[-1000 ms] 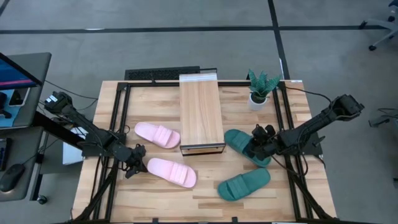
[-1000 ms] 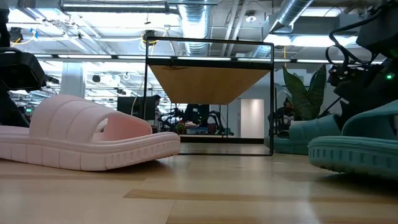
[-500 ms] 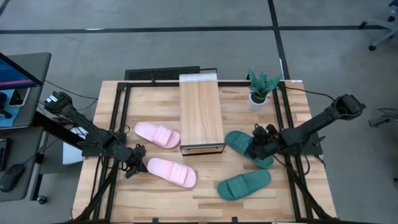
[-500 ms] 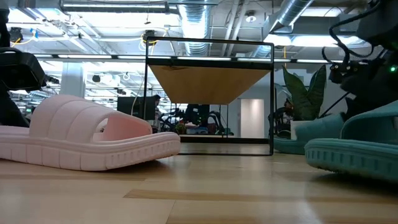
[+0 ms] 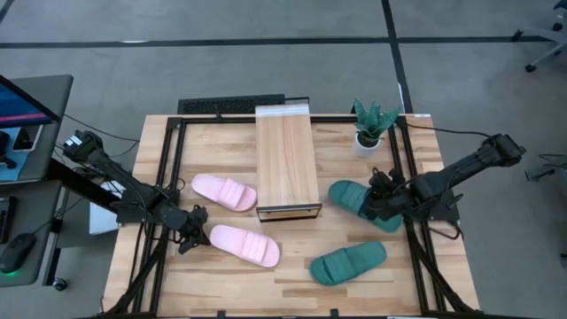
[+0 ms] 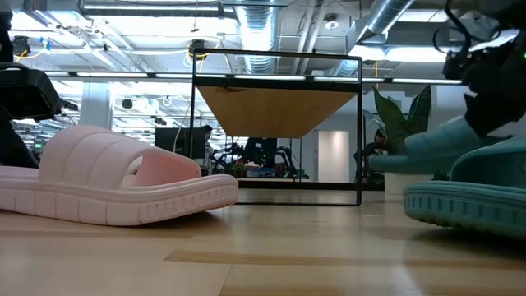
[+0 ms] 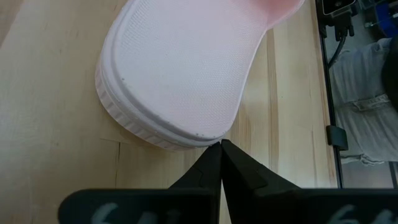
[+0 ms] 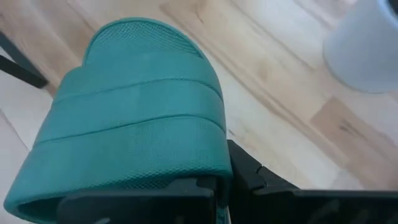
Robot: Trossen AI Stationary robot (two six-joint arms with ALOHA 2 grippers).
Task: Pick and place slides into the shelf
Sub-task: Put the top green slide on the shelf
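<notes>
The shelf (image 5: pixel 286 159), a wood top on a thin black frame, stands at the table's middle far side. Two pink slides (image 5: pixel 224 192) (image 5: pixel 245 245) lie flat on their soles left of it. One teal slide (image 5: pixel 347 262) lies flat near the front right. My right gripper (image 5: pixel 376 202) is shut on the other teal slide (image 5: pixel 356 198), right of the shelf's near end. My left gripper (image 7: pixel 221 147) is shut, its tips at the heel end of the nearer pink slide (image 7: pixel 180 68); I cannot tell whether they touch it. My right gripper holds the teal slide by its wide strap (image 8: pixel 186 155), at the strap's edge on one side of the slide; the fingers (image 8: pixel 245 171) come slanting down from the table's right. The strap hides the other finger. The slide (image 6: pixel 419 152) is lifted clear and tilted.
A potted plant in a white pot (image 5: pixel 372 126) stands at the far right, close behind the held slide. A black keyboard-like bar (image 5: pixel 230 105) lies at the far edge. Black frame rails (image 5: pixel 173 177) run along both sides of the table.
My right gripper has gone up and a little toward the table's right and far edges with the teal slide. The slide lay on the table a second ago; now it is lifted clear and tilted.
</notes>
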